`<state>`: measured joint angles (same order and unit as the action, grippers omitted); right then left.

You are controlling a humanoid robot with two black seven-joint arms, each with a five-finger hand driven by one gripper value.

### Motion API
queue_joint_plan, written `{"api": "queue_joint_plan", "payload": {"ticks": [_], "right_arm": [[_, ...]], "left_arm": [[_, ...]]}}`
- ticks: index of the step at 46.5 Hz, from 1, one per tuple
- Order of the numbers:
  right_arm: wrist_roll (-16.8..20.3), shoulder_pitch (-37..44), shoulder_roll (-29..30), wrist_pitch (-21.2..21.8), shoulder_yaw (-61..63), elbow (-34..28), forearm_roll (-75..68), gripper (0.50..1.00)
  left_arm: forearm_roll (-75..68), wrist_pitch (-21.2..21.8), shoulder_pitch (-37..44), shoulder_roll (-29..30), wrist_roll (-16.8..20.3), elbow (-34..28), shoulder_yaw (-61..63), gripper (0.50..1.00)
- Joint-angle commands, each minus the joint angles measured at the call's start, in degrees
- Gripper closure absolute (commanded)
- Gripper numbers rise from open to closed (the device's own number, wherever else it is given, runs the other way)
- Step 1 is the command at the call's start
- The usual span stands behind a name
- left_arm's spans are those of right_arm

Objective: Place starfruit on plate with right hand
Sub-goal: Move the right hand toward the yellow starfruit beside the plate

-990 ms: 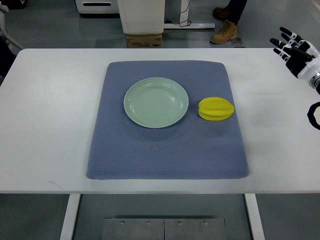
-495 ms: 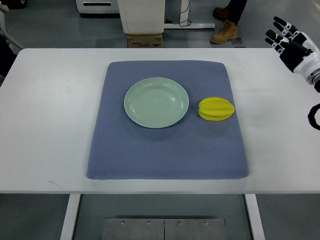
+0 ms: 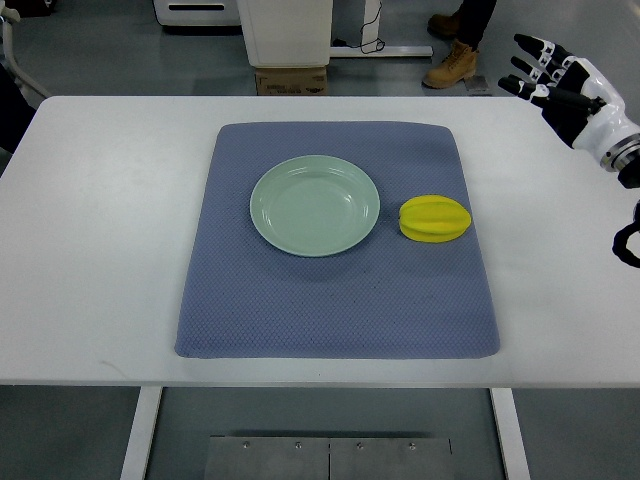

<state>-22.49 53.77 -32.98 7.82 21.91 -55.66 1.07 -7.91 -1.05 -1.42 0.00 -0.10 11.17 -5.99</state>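
A yellow starfruit [image 3: 434,218] lies on the blue-grey mat [image 3: 338,290], just right of the pale green plate [image 3: 315,205], which has nothing on it. My right hand [image 3: 540,70] hovers above the table's far right corner, well up and to the right of the starfruit. Its black-tipped fingers [image 3: 528,45] are spread and hold nothing. No left arm shows in the top view.
The mat covers the middle of a white table [image 3: 100,230]. A black cable loop [image 3: 628,245] shows at the right edge. Beyond the far edge stand a cardboard box [image 3: 290,80], a white cabinet and a person's boots [image 3: 452,65].
My right hand has risen and moved left toward the table's far edge, fingers still spread. The starfruit and plate have stayed put.
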Motion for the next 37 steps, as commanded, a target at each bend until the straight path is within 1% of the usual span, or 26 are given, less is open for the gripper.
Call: {"api": "queue_joint_plan", "payload": {"ticks": [1, 7, 13, 20, 28, 32, 37], "right_arm": [[-0.2, -0.5, -1.1, -0.7, 0.0, -3.2, 0.1, 0.5], [-0.3, -1.8, -3.6, -2.5, 0.0, -8.8, 1.3, 0.5], [-0.3, -3.6, -4.4, -6.4, -0.1, -13.7, 6.4, 0.5], [-1.2, -5.5, -5.5, -10.5, -0.1, -18.3, 12.1, 0.5], [-2.9, -6.6, -6.4, -12.8, -1.3, -20.5, 14.5, 0.5], [-3.4, -6.6, -6.6, -13.8, -2.7, -21.0, 15.8, 0.5], [-4.5, -6.6, -6.6, -16.0, -5.3, -21.0, 19.1, 0.5]], "left_arm": [[0.0, 0.0, 0.0, 0.0, 0.0, 0.0, 0.0, 0.5], [0.0, 0.0, 0.0, 0.0, 0.0, 0.0, -0.1, 0.5], [0.0, 0.0, 0.0, 0.0, 0.0, 0.0, -0.1, 0.5], [0.0, 0.0, 0.0, 0.0, 0.0, 0.0, 0.0, 0.5], [0.0, 0.0, 0.0, 0.0, 0.0, 0.0, 0.0, 0.5], [0.0, 0.0, 0.0, 0.0, 0.0, 0.0, 0.0, 0.5], [0.0, 0.0, 0.0, 0.0, 0.0, 0.0, 0.0, 0.5]]}}
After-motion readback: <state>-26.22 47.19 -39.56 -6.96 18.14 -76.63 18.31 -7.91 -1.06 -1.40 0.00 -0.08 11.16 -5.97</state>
